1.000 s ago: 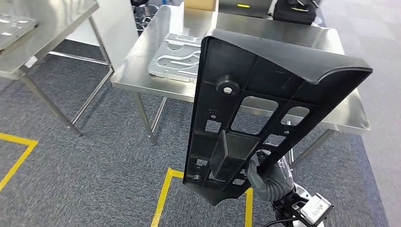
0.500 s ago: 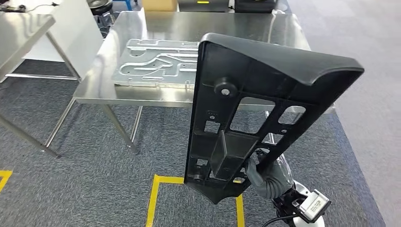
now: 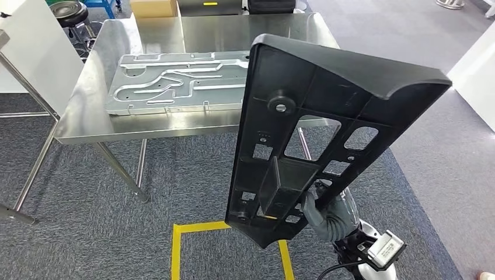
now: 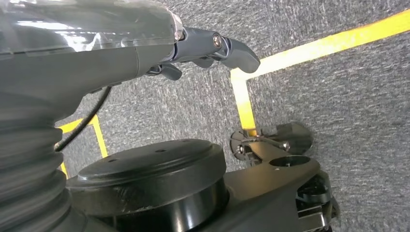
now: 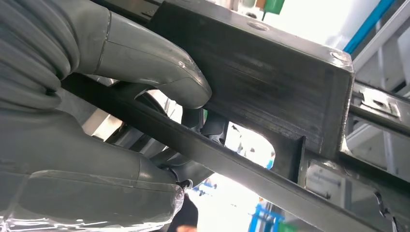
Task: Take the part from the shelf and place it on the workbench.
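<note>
1. A grey carpeted floor fills the room, marked with yellow tape lines that form a corner near the robot's feet.
2. A steel desk stands ahead on thin metal legs. Its far right side is hidden behind the held part.
3. The black plastic part, long and ribbed with several cut-out windows and a round screw boss, is held upright and tilted in the air. It is in front of the desk and above the floor, not touching either. No writing can be read on it; the small yellow patch near its lower end is floor tape seen through a cut-out window.
4. A flat silver metal plate with pressed channels lies on the desk. Its right end is covered by the black part.
5. The right hand grips the part at its lower end. In the right wrist view the thumb and fingers wrap around a bar of the part's frame.
6. The left hand hangs over the floor holding nothing, its fingers loosely extended.
7. A cardboard box sits beyond the desk's far edge, cut off by the frame.
8. A white label tag at the right wrist is too blurred to read.
</note>
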